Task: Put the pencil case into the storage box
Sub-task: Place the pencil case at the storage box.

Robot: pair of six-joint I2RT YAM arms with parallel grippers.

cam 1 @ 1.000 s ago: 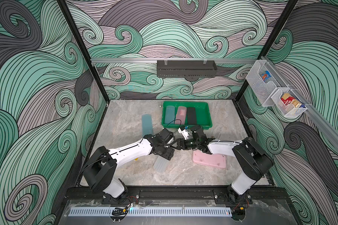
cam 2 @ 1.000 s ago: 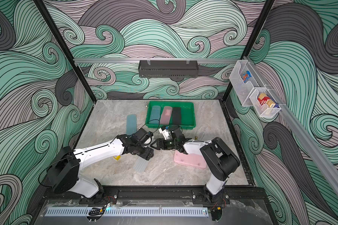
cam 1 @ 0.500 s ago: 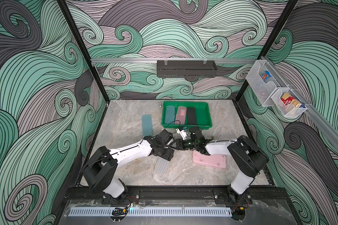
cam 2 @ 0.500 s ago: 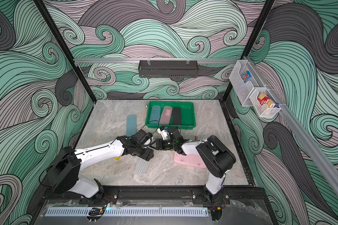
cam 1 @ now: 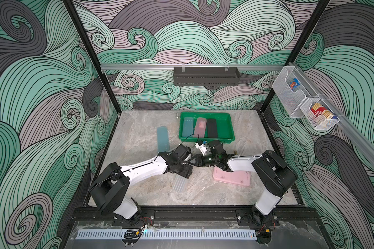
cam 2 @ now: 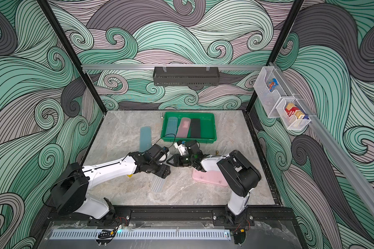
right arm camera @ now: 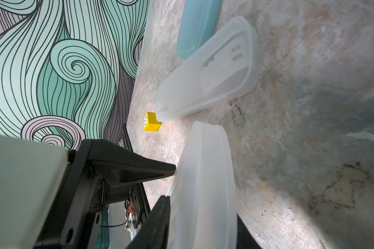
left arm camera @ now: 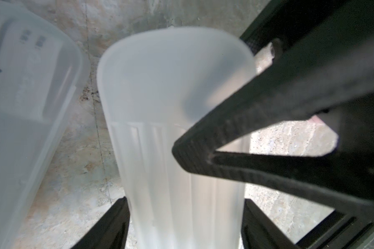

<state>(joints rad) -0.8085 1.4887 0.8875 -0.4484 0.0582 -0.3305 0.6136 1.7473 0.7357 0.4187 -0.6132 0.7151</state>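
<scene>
The left gripper (cam 1: 185,171) clamps its fingers on the frosted pencil case (cam 1: 180,183); the right gripper (cam 1: 192,161) pinches its rim, near the storage box (cam 1: 224,127).

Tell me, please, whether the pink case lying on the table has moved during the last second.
No. In both top views the pink case lies where it did, just as far in front of the green storage box.

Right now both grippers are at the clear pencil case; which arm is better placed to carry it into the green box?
Left, probably. The left gripper clamps the clear pencil case across its width, while the right gripper only pinches its rim. Both sit about equally near the storage box.
</scene>
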